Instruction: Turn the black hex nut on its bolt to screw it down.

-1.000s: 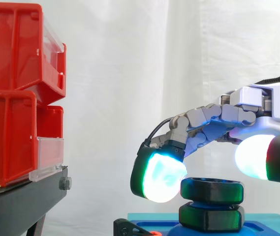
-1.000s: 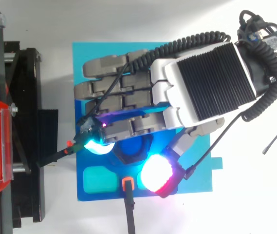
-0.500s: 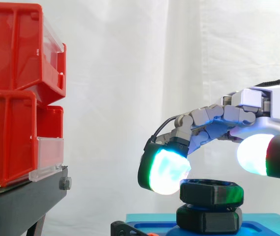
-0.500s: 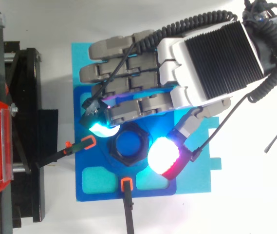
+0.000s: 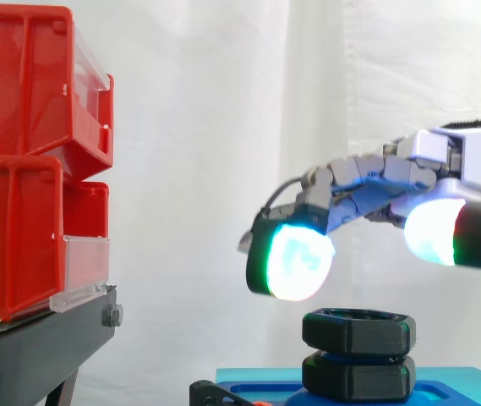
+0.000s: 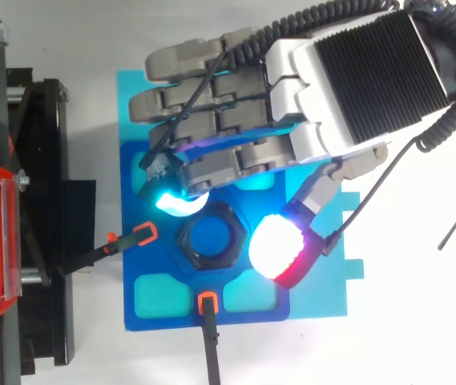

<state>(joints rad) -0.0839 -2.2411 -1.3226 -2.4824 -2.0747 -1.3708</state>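
The black hex nut point(image 5: 358, 331) sits low and right of centre in the side view, stacked on a second black hex piece point(image 5: 358, 377) above the blue base plate point(image 6: 324, 282). From above we see it at the plate's middle, with the blue bolt core point(image 6: 211, 234) showing through its hole.

We judge the main risk to be a poor grip. If the pads close on the nut's corners rather than its flats, or too high on its rim, they may slip round without turning it, or tilt it and bind the thread. A descent too far left could knock the orange-tipped clamp point(image 6: 143, 234) just beside the nut.

The hand point(image 5: 443, 165) hangs above the nut, clear of it, fingers relaxed and gripping nothing. In the top view a glowing fingertip point(image 6: 175, 200) lies up-left of the nut and the thumb pad point(image 6: 276, 247) to its right, so the nut lies between them.
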